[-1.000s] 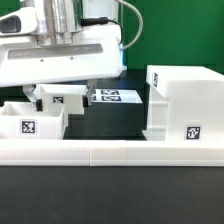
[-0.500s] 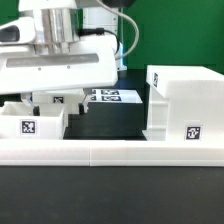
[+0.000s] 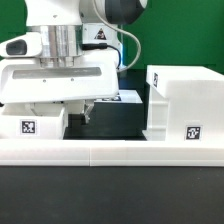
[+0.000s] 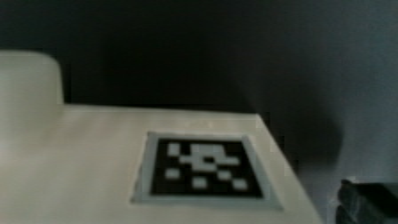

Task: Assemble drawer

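The black tabletop (image 3: 115, 122) sits before a green backdrop (image 3: 180, 35). A long white rail (image 3: 110, 150) crosses the front edge. Behind it, the housing (image 3: 185, 100) stands upright at the exterior view's right, and a tray (image 3: 35, 122) sits at the left, well apart from it. The arm (image 3: 60, 70) hangs over the tray's far side and partly hides the marker board (image 3: 128, 97). The claw (image 3: 85, 108) reaches down just beside the tray; it is open. The wrist view shows a blurred tag (image 4: 199, 165) on a white surface against darkness.
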Tool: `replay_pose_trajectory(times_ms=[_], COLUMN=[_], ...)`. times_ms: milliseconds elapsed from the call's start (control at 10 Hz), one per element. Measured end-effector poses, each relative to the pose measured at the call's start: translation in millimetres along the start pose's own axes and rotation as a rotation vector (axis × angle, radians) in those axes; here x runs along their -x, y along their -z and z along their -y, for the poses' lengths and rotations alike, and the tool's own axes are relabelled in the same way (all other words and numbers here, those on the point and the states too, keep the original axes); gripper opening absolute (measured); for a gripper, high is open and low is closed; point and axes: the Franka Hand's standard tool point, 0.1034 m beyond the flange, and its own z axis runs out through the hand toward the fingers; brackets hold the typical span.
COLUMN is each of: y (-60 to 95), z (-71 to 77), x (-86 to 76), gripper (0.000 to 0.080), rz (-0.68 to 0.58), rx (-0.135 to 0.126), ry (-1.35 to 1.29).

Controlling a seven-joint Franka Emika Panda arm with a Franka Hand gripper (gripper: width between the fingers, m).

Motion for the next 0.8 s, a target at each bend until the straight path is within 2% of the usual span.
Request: replay_pose_trajectory(times_ms=[100, 300, 400, 500, 600, 700, 800], y=[-0.5, -1.3, -1.4, -1.3, -1.3, -0.9, -0.7], z=[0.8, 5.5, 5.7, 5.5, 5.5, 5.4, 5.3], x=[0.9, 0.8, 0.8, 0.8, 0.8, 0.2, -0.2], gripper=[0.0649, 0.0399, 0.0399, 0.0216, 0.0078, 0.0078, 0.0041], rz=[0.001, 0.002, 0.002, 0.002, 0.002, 0.001, 0.0], rx=[0.0, -0.001, -0.001, -0.001, -0.001, 0.0, 0.0], ry=[0.001, 0.01, 0.01, 0.01, 0.01, 0.01, 0.01])
